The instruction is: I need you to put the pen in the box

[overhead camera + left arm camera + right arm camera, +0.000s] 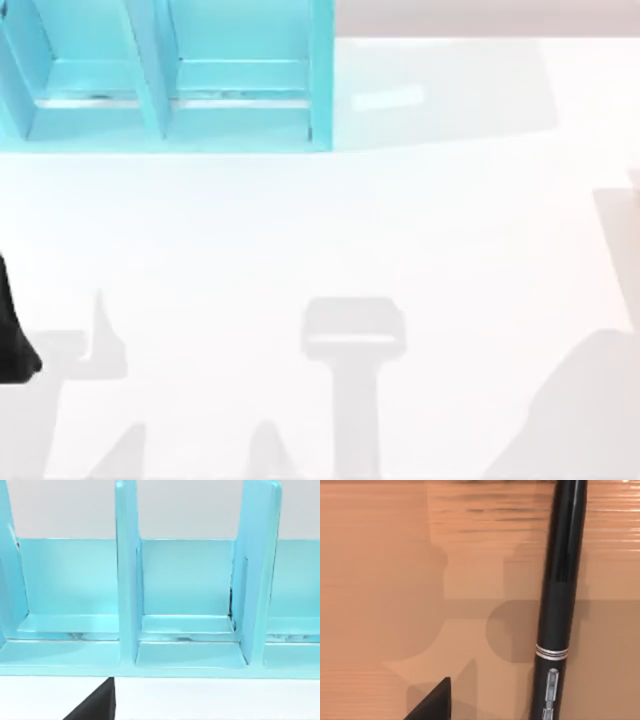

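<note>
Top view. Pale blue box (322, 80) at the far left of the white table (420, 230), its right end wall just left of the table's middle. Two compartments seen from above, split by an upright divider. Each has a bare blue floor with a low step along the back. Nothing lies inside either one. A black piece of the left arm (12, 345) enters at the left edge of the table, well apart from the box. Grey shadows fall across the near half of the table.

Left wrist view. Camera faces the open front of the box (127, 580). One full compartment in the centre between two upright dividers, with parts of a neighbour on each side. Floors and back walls are plain blue; contents seen: none. A thin dark line runs along the stepped ledge at the back. A black wedge of the left gripper (95, 707) sits low in front of the box's front lip, over the white table. Open or closed: cannot tell.

Right wrist view. The pen (562, 580) lies flat on an orange-brown surface (380, 580), outside any container. Slim black barrel, silver ring band towards one end, small grey label marks beyond the ring. A black wedge of the right gripper (432, 702) is near the pen's banded end, apart from it, not touching. Open or closed: cannot tell.
</note>
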